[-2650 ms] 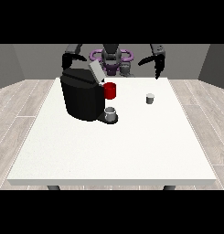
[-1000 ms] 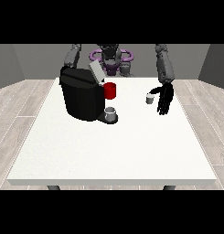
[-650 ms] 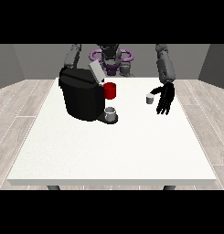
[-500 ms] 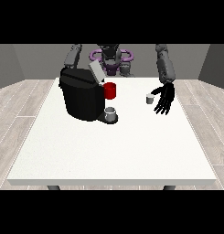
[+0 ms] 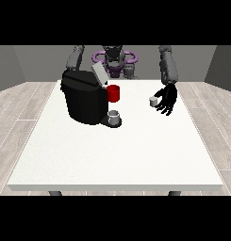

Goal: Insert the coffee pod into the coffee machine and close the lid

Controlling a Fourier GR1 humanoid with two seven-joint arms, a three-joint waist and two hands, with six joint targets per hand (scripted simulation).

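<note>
A small grey coffee pod stands on the white table right of centre, near the far edge. The hand at the view's right hangs just beside the pod on its right, fingers spread and relaxed, thumb reaching towards the pod without closing on it. A black coffee machine stands at the left, its grey lid tilted up and open. The hand at the view's left is hidden behind the machine; only its arm shows.
A red mug sits beside the machine's top front. A grey cup rests on the machine's drip tray. The table's front half is bare white surface.
The hand at the view's right came forward from beyond the table's far edge to the table and then drifted left, closer to the pod. The machine and lid have not moved, but the pod has shifted slightly left.
</note>
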